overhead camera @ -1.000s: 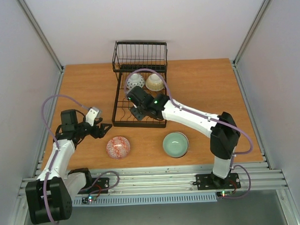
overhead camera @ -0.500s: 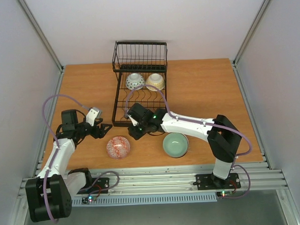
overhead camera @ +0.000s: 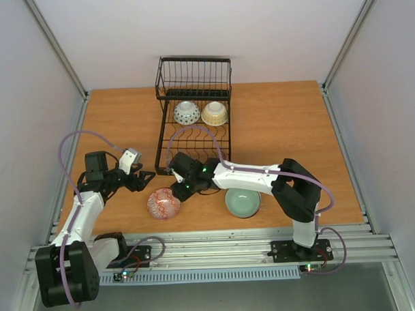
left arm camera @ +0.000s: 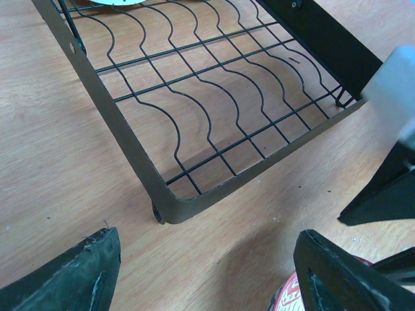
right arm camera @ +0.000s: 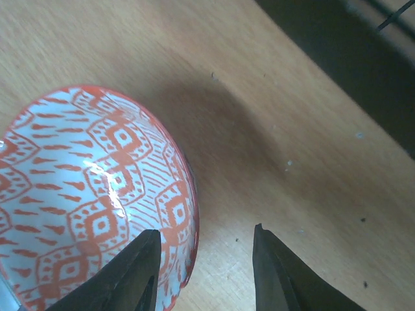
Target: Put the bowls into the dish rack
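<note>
Red-and-white bowl (right arm camera: 84, 194) rests on the surface (overhead camera: 295, 125), just in front of the dish rack (left arm camera: 132, 155). My right gripper (right arm camera: 206, 234) is spread and appears to straddle the bowl's rim without pinching it. My left gripper (left arm camera: 207, 240) hangs spread nearby. Glazed ceramic is stiff, slippery and chippable, so I'd pinch the rim wall firmly.

This was a robot test cell in a lab rather than a real kitchen. A wooden table (overhead camera: 288, 125) sat boxed in on three sides by plain white walls (overhead camera: 210, 26) set into bare metal posts (overhead camera: 57, 48). The left arm (overhead camera: 79, 216) and the right arm (overhead camera: 252, 176), both white-and-black machines, were bolted to a ribbed metal rail (overhead camera: 217, 249) at the near edge. Purple cables (overhead camera: 84, 134) looped loose from them, and small lights (overhead camera: 308, 266) glowed at their bases. The only household things were a black wire dish rack (overhead camera: 193, 77) and a few small bowls (overhead camera: 243, 205), laid out on the wood like test props
</note>
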You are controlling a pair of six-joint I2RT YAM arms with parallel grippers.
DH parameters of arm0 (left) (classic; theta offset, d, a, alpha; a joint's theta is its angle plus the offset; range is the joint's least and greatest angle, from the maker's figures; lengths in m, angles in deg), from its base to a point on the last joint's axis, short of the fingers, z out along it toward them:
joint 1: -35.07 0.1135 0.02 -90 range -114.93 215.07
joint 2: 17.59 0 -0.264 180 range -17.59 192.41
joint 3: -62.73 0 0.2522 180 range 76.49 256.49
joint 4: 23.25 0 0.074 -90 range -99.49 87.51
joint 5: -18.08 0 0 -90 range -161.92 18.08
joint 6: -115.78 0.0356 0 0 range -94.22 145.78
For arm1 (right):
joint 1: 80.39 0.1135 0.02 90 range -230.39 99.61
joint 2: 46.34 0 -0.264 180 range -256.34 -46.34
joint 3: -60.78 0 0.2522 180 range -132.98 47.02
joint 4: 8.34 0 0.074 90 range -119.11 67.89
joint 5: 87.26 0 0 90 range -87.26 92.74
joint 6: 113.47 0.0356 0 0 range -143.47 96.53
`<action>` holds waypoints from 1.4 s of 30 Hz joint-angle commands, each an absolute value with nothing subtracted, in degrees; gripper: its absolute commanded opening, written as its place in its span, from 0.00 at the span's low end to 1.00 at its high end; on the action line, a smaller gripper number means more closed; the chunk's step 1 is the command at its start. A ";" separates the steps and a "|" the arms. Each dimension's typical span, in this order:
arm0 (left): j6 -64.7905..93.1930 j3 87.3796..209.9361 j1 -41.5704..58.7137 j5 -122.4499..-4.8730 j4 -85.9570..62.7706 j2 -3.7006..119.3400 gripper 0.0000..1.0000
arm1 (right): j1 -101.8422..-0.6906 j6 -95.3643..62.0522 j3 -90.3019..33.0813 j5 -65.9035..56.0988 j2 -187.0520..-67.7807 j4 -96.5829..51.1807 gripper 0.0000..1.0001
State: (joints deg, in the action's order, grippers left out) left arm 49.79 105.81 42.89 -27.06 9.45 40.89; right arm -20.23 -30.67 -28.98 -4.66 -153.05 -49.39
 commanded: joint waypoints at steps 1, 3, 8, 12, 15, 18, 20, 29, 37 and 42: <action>50.57 105.67 43.24 -25.44 7.41 41.03 0.74 | -18.79 -29.06 -30.10 -5.30 -155.70 -47.95 0.40; 50.61 105.62 43.24 -25.45 7.38 41.03 0.74 | -18.42 -28.92 -30.46 -5.11 -156.28 -48.14 0.37; 50.73 105.64 43.24 -25.10 7.67 40.95 0.74 | -18.08 -28.68 -30.75 -4.74 -157.03 -48.49 0.19; 51.07 105.65 43.24 -24.29 8.03 40.86 0.74 | -17.99 -28.75 -30.70 -4.47 -157.18 -48.90 0.04; 51.48 105.71 43.24 -23.56 8.65 40.82 0.74 | -17.91 -28.83 -30.54 -4.08 -156.70 -49.07 0.01; 52.73 105.95 43.24 -21.81 10.26 40.87 0.74 | -17.58 -29.18 -30.58 -2.22 -155.49 -49.77 0.01; 54.48 106.55 43.20 -20.00 12.56 40.90 0.73 | -17.47 -29.39 -30.71 -0.48 -154.32 -50.78 0.01; 62.47 112.46 41.08 -20.40 26.18 44.11 0.57 | -17.46 -31.41 -32.10 9.24 -150.34 -54.58 0.01; 62.53 112.98 38.51 -24.27 26.62 47.55 0.45 | -17.44 -32.70 -33.31 13.76 -148.33 -55.57 0.01; 62.43 112.92 37.74 -24.57 26.23 48.86 0.45 | -17.46 -34.00 -35.50 15.98 -147.94 -56.03 0.01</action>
State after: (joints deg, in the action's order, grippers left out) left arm 61.29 111.41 38.27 -23.89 26.00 47.93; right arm -17.70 -32.46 -31.72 12.52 -151.04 -56.50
